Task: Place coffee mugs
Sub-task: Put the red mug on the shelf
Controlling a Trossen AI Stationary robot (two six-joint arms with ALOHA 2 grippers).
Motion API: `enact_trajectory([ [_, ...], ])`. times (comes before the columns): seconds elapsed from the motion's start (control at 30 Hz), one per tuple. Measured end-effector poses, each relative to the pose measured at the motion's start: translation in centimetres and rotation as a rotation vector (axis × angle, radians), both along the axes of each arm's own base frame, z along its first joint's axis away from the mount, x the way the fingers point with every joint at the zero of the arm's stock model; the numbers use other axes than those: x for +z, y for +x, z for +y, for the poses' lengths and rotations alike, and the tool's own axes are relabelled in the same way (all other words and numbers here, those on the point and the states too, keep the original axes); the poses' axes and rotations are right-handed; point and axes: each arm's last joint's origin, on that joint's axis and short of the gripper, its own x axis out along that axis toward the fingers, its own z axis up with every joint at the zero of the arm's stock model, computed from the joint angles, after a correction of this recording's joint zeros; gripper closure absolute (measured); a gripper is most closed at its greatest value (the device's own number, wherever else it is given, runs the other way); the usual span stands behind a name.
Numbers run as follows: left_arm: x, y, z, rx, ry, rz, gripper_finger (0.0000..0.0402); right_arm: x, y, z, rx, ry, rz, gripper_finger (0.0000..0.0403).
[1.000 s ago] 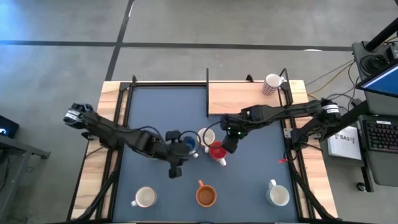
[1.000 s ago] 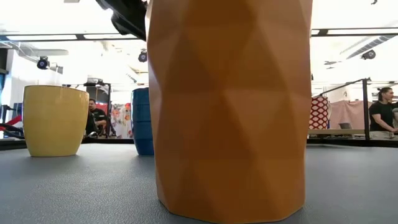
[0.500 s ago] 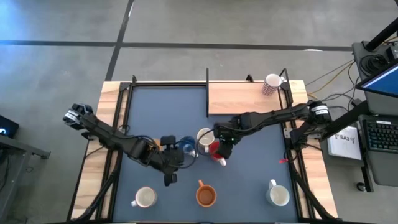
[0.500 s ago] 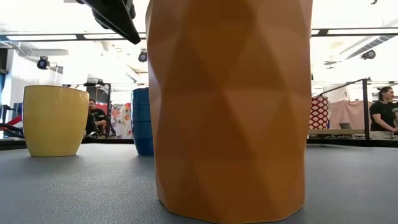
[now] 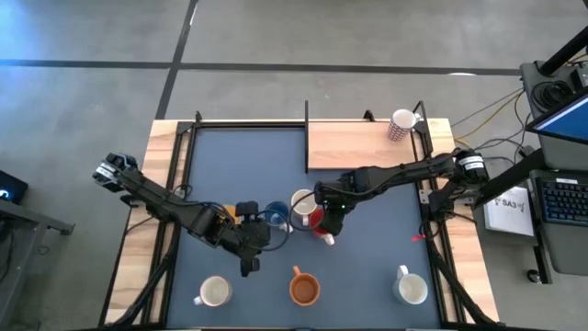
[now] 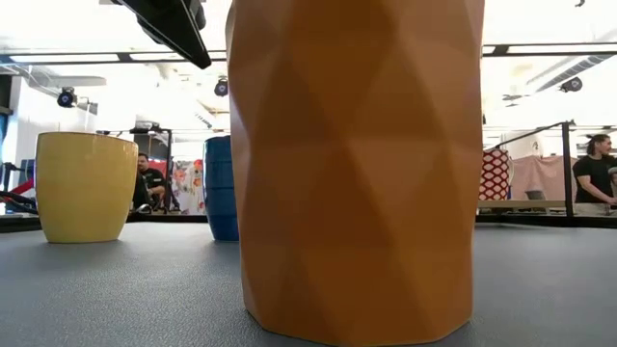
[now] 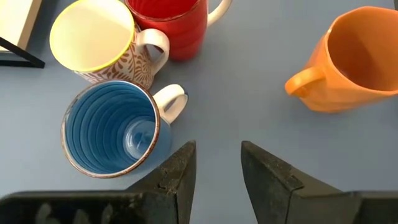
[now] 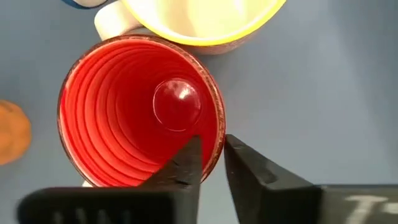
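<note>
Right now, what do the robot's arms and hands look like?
Both arms are dark, thin and jointed. The left arm has a pale round part at its outer end, and so does the right arm. Each hand has two dark, wedge-shaped fingers: left hand, right hand. The right hand's casing shows faint pale lettering.

blue-grey table mat [image 5: 386, 239], light wooden board [image 5: 358, 145], keyboard [image 5: 562, 200], seated person [image 6: 147, 180], standing person [image 6: 590, 179]

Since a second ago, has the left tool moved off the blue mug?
Barely. The left tool has shifted only a little and is still close beside the blue mug.
</note>
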Motion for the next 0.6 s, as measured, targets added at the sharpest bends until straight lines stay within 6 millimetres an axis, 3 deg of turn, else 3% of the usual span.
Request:
enact_trajectory([
  [0.1, 0.01, -0.01, 0.00, 0.000, 0.000, 0.000, 0.0292, 0.00, -0.01, -0.03, 0.015, -0.005, 0.000, 0.0386],
  [0.6, -0.09, -0.18, 0.09, -0.001, 0.010, 0.021, 0.0292, 0.06, -0.60, -0.11, 0.107, -0.031, 0.042, 0.0392],
])
